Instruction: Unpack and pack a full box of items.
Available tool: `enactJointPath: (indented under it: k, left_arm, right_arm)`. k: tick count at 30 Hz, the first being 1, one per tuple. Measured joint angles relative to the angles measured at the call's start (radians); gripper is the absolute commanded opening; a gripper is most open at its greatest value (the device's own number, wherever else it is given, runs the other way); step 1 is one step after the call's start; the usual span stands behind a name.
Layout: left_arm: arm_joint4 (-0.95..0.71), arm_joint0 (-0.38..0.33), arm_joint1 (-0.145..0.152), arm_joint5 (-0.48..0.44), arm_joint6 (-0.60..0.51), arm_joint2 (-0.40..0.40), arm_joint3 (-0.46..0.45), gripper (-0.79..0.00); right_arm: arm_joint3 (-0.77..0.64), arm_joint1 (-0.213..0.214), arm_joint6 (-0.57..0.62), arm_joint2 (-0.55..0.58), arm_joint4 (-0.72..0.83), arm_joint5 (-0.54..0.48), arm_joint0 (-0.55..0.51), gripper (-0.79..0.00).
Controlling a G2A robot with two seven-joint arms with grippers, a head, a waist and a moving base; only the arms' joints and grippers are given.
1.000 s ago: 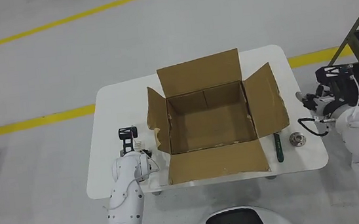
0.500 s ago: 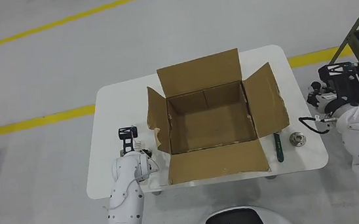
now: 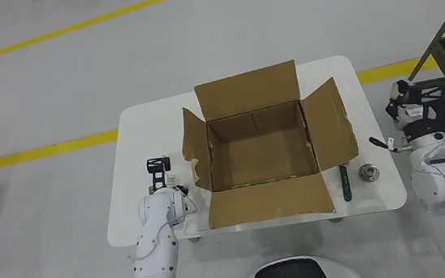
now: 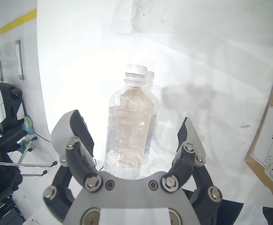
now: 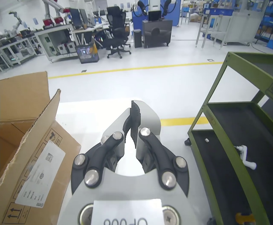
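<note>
Since the left gripper [image 4: 130, 118] is spread wide, it grips nothing. A clear bottle [image 4: 129, 100] sits inside that gap, free of both sides, its base close to the palm and its neck end farthest, so the long axis runs straight away from the gripper. Lying or standing: cannot tell. Beyond it, a crumpled plastic bag [image 4: 128, 19] rests on the white table [image 3: 144, 131]. The cardboard box [image 3: 246, 94] is just beside, flaps open, seemingly empty. Past the box, at the table's right edge, the right gripper [image 5: 132, 115] is pressed together on nothing. The left arm looks best placed to close across the bottle.
</note>
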Motion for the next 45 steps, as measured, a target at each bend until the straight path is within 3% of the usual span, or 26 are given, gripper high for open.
enactJointPath:
  k: [5,22,29,38,41,45]
  left_arm:
    - [0.000,0.000,0.000,0.000,0.000,0.000,0.000,0.000]
    - [-0.002,0.010,0.002,-0.007,0.024,-0.007,-0.010,0.000]
    - [-0.030,0.048,0.015,-0.077,-0.007,-0.076,-0.119,0.000]
    - [-0.155,0.092,0.034,-0.244,-0.185,-0.168,-0.284,0.000]
    - [-0.163,0.104,0.036,-0.265,-0.193,-0.159,-0.274,0.000]
    - [-0.115,0.094,0.036,-0.238,-0.148,-0.121,-0.185,0.000]
  right_arm:
    - [-0.039,0.002,-0.007,-0.038,-0.076,-0.011,-0.019,-0.785]
    - [-0.067,0.005,-0.011,-0.049,-0.085,-0.005,-0.034,-0.785]
    - [-0.067,0.005,-0.011,-0.049,-0.085,-0.005,-0.034,-0.785]
    - [-0.067,0.005,-0.011,-0.049,-0.085,-0.005,-0.034,-0.785]
    - [-0.067,0.005,-0.011,-0.049,-0.085,-0.005,-0.034,-0.785]
    - [-0.067,0.005,-0.011,-0.049,-0.085,-0.005,-0.034,-0.785]
